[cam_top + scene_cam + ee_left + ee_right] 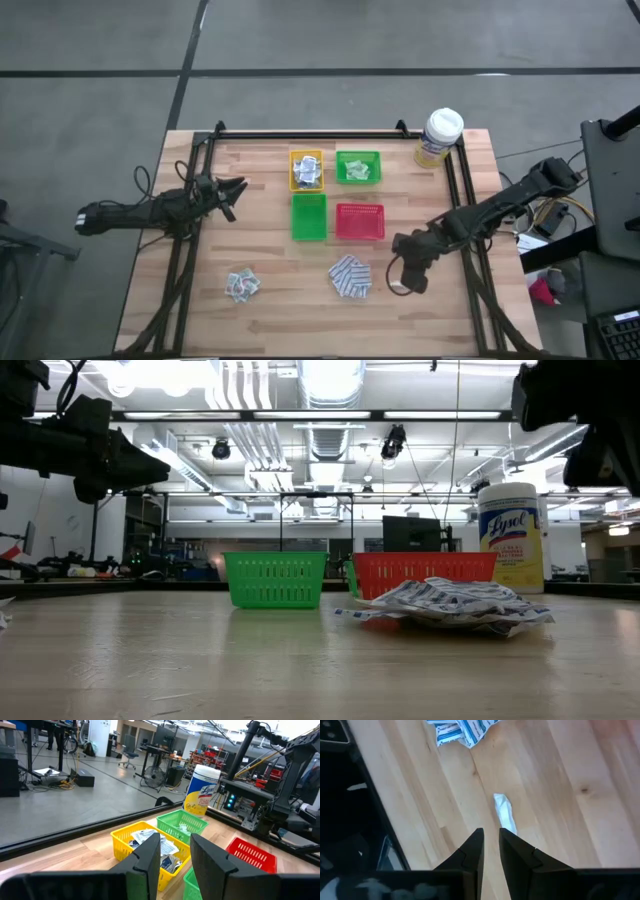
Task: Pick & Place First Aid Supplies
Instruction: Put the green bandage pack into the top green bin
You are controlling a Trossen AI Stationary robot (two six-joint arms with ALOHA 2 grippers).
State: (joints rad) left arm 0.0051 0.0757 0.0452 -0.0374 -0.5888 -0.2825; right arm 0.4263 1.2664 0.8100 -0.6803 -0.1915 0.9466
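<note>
My right gripper (408, 276) (491, 834) hovers high over the table's right near part, just right of a heap of blue-and-white pads (350, 277) (445, 603). It is nearly shut above a white sachet (503, 809). My left gripper (238, 187) (176, 847) waits in the air left of the yellow tray (307, 170), open and empty. A small heap of packets (241, 285) lies on the table's left near part. The yellow tray holds white-grey sachets (150, 840), and the far green tray (358, 167) holds pale green strips. My right gripper holds nothing between its two fingertips, coming from above and pointing down. The sachet lies on the table past the fingertips.
An empty green tray (309, 217) and a red tray (360, 221) stand mid-table in front of the yellow and far green ones. A yellow canister with a white lid (440, 135) stands at the far right corner. Black frame rails (465, 200) run along both table sides.
</note>
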